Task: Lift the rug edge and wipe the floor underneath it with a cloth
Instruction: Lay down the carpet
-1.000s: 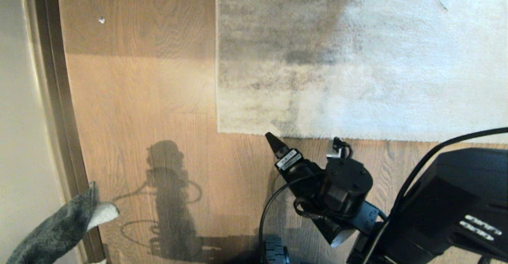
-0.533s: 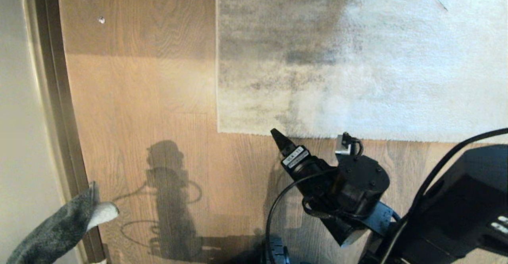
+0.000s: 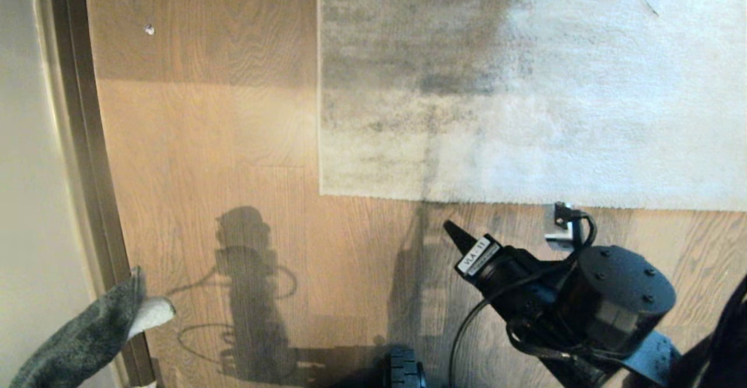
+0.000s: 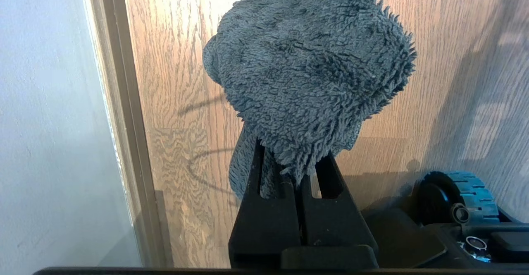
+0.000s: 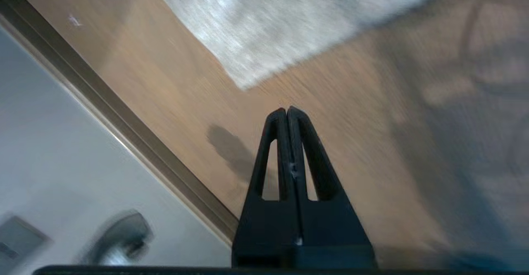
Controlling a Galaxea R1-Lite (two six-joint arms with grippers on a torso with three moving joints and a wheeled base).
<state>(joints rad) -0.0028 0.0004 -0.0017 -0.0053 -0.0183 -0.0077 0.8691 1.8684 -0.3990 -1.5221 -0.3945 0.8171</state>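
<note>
Black right tool [image 3: 452,231] pinched empty, angled toward rug edge [image 3: 525,201]; left tool [image 4: 294,171] clamps cloth [image 4: 310,68].

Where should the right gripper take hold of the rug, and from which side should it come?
Probably the near hem of the rug edge, beside its free corner. It lies flat on the floor, so the shut right gripper should open and come in low from the bare floor side.

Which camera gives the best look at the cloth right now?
The left wrist view: the cloth is in its upper middle, pinched in the shut left gripper. The head view catches only part of it at the lower left edge. The right wrist view shows none.
</note>
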